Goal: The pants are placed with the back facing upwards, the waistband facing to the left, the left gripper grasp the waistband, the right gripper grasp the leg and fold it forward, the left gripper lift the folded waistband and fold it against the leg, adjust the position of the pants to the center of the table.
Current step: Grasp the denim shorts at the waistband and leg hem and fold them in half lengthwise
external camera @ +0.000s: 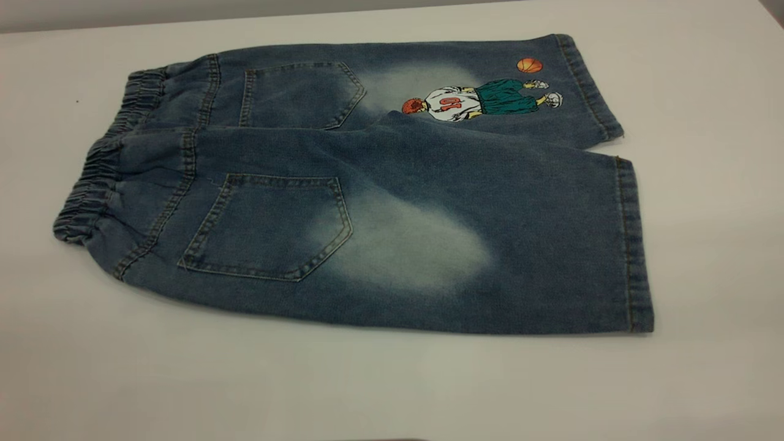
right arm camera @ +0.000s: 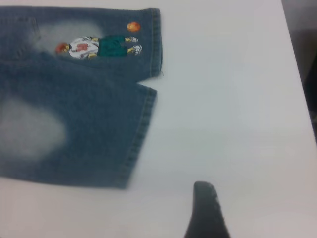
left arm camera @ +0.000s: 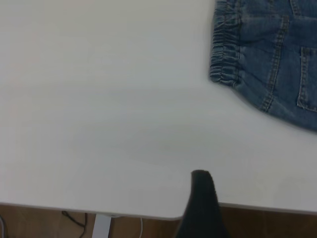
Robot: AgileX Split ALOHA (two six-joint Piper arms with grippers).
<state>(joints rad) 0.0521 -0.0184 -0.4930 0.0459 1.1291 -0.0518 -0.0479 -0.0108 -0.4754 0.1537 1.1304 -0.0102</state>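
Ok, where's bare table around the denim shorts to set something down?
The white table is bare beyond the leg hems at the exterior view's right, along the near edge, and left of the gathered waistband. The blue denim shorts fill the middle.

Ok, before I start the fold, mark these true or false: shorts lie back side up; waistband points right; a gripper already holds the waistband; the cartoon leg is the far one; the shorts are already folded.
1. The shorts lie back side up: true, both back pockets show.
2. The waistband points right: false, it points left in the exterior view.
3. A gripper holds the waistband: false, the left gripper is apart from it.
4. The cartoon leg is the far one: true.
5. The shorts are folded: false, they lie flat.
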